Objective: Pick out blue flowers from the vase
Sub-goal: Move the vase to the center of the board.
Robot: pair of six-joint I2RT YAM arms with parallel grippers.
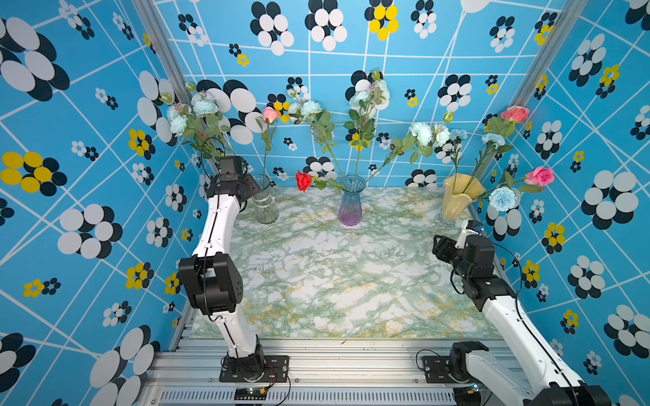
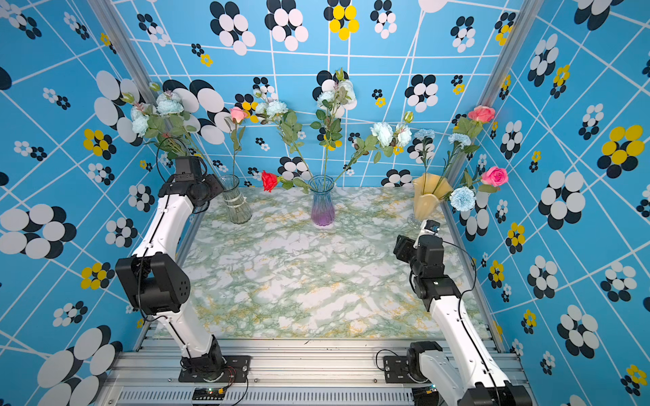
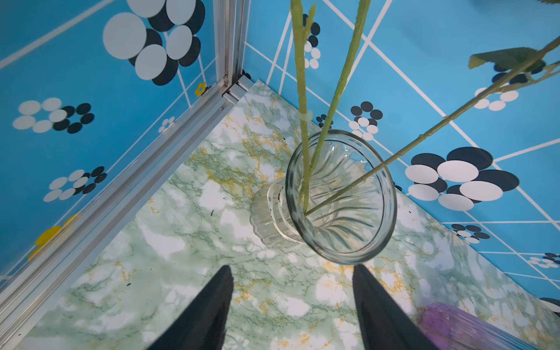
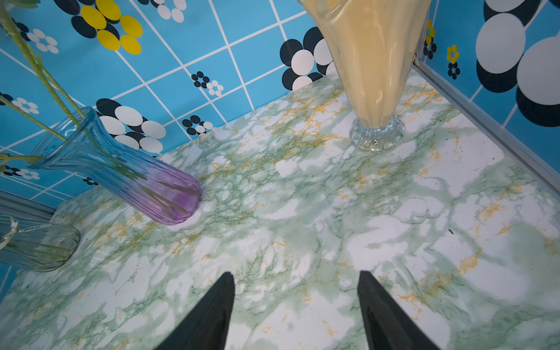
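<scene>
Pale blue flowers stand in three vases along the back wall in both top views. One bunch (image 1: 197, 109) rises from the clear glass vase (image 1: 265, 204), others (image 1: 424, 133) from the blue-purple vase (image 1: 350, 202), and a round bloom (image 1: 503, 198) hangs from the yellow vase (image 1: 457, 197). My left gripper (image 3: 292, 268) is open and empty, just short of the clear vase's rim (image 3: 389, 212), where three green stems (image 3: 303, 121) stand. My right gripper (image 4: 295, 274) is open over bare table, some way from the yellow vase (image 4: 375, 60).
A pink rose (image 1: 270, 114) shares the clear vase, a red rose (image 1: 303, 180) droops from the middle vase, and two pink roses (image 1: 540, 175) sit in the yellow one. Patterned walls and aluminium posts (image 3: 230, 45) close in both back corners. The marbled table (image 1: 351, 281) spreads in front.
</scene>
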